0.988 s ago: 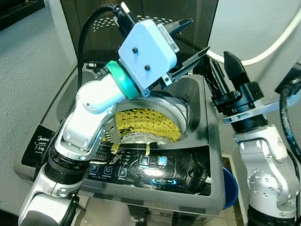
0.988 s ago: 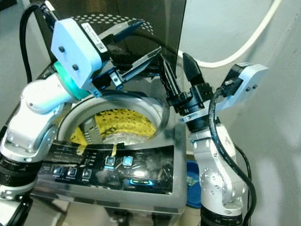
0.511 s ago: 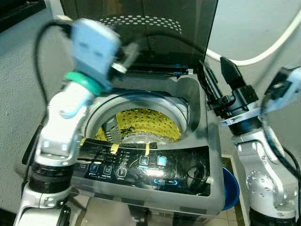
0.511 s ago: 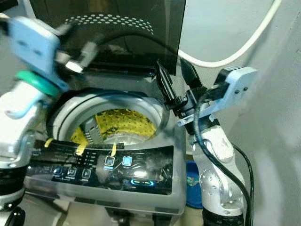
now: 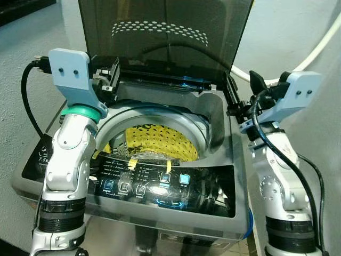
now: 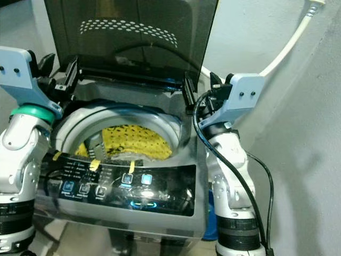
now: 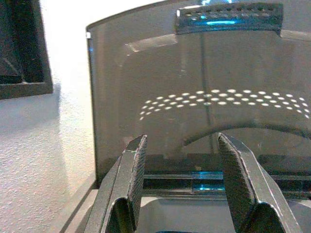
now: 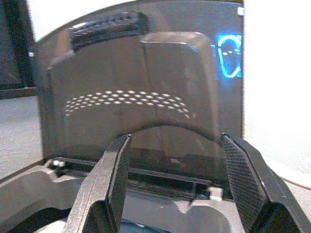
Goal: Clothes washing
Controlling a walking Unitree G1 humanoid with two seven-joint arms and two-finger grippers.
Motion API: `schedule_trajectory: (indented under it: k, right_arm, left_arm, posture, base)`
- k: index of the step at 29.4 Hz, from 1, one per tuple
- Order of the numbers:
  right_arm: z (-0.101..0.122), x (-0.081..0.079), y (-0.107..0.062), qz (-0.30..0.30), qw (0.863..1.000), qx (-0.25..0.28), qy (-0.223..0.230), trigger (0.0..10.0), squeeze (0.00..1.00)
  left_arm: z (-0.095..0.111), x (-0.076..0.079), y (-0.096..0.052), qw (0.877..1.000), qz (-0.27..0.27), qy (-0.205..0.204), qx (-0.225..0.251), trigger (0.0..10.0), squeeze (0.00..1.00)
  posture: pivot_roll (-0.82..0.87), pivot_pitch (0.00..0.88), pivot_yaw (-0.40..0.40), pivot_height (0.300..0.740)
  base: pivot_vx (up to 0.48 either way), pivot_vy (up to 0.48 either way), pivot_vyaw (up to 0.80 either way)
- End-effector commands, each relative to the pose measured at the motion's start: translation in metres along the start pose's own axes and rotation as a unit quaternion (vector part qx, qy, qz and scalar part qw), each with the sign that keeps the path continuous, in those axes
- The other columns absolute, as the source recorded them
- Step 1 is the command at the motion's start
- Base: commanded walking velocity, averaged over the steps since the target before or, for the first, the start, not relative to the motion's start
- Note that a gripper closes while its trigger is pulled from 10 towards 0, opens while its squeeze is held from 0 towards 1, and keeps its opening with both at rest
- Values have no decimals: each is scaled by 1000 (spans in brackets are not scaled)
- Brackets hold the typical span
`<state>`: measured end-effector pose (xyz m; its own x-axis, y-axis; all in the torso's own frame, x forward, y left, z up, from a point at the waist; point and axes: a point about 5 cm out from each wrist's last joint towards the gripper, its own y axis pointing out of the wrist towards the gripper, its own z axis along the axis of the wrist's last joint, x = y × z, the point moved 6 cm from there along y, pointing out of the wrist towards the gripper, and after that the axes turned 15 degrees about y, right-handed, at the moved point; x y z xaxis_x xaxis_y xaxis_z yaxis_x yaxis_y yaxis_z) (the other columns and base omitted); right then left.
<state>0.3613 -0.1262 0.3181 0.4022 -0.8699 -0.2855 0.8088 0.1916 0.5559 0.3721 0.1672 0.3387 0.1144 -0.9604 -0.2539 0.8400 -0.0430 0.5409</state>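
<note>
White hose (image 5: 325, 45) curving along the pale wall (image 5: 287, 32) at upper right. Rough grey plastered wall (image 5: 21, 64) at left, with a dark frame (image 7: 24, 48) mounted on it. Blue object (image 5: 248, 226) low beside the machine's right side.

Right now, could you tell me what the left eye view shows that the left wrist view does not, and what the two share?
The left eye view alone shows the yellow perforated inner wall of the washer drum, the lit control panel, and the right gripper at the washer's back right corner. The left wrist view alone shows the ribbed inner pads of the open left gripper close up. Both show the raised dark lid with its arc of dots.
</note>
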Motion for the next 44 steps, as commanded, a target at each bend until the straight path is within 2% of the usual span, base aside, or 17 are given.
schedule_trajectory:
  k: [1,14,20,31,44]
  right_arm:
    - [-3,-4,1,6,1000,-3,0,10000,0]
    - [-5,-9,-1,9,1000,3,2,10000,0]
    - [-5,-8,-3,9,1000,0,-16,10000,0]
    - [-10,-12,-2,24,999,-7,-32,10000,0]
    - [-17,-20,-4,50,997,-22,-48,10000,0]
  left_arm:
    - [-1,0,1,1000,2,-7,-6,10000,0]
    - [-4,6,3,1000,-2,-12,-11,10000,0]
    - [-5,11,5,1000,-7,-15,-12,10000,0]
    - [-5,10,6,1000,-7,-14,-11,10000,0]
    - [-7,14,6,1000,-12,-13,-15,10000,0]
  posture:
    - [44,13,-6,740]
    - [19,16,15,740]
    - [10,17,19,740]
    - [12,15,20,740]
    - [18,15,19,740]
  base:
    - [0,0,0]
    - [-325,0,0]
    - [-398,0,0]
    - [-333,0,0]
    - [0,0,95]
